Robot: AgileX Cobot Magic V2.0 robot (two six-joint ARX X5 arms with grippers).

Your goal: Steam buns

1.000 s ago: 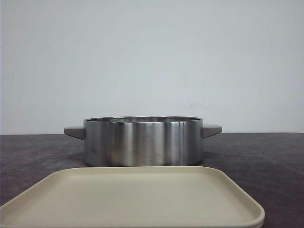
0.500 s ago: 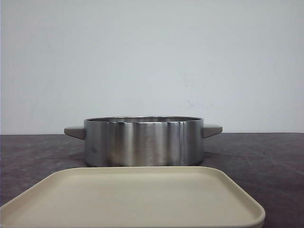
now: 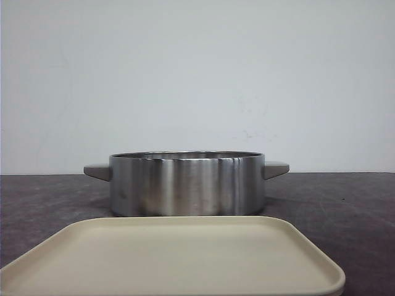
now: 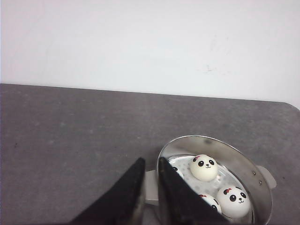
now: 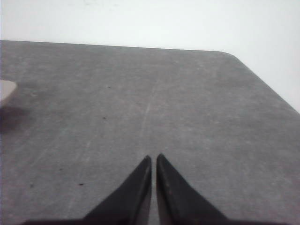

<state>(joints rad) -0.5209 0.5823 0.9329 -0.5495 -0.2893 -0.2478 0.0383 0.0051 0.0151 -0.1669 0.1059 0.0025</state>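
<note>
A steel pot [image 3: 185,185] with grey handles stands mid-table. In the left wrist view, several white panda-face buns lie inside it on a perforated insert. One bun [image 4: 203,167] and another [image 4: 233,201] show fully; a third [image 4: 212,202] and a fourth [image 4: 176,170] are partly hidden by a finger. My left gripper [image 4: 151,161] is held high, well short of the pot, jaws closed to a narrow gap and holding nothing. My right gripper [image 5: 153,157] is shut and empty over bare table. Neither gripper shows in the front view.
A beige tray [image 3: 173,259] lies in front of the pot at the near edge, with nothing on it. A pale object's corner [image 5: 5,90] shows at the edge of the right wrist view. The dark table's rounded far corner [image 5: 234,56] meets a white wall.
</note>
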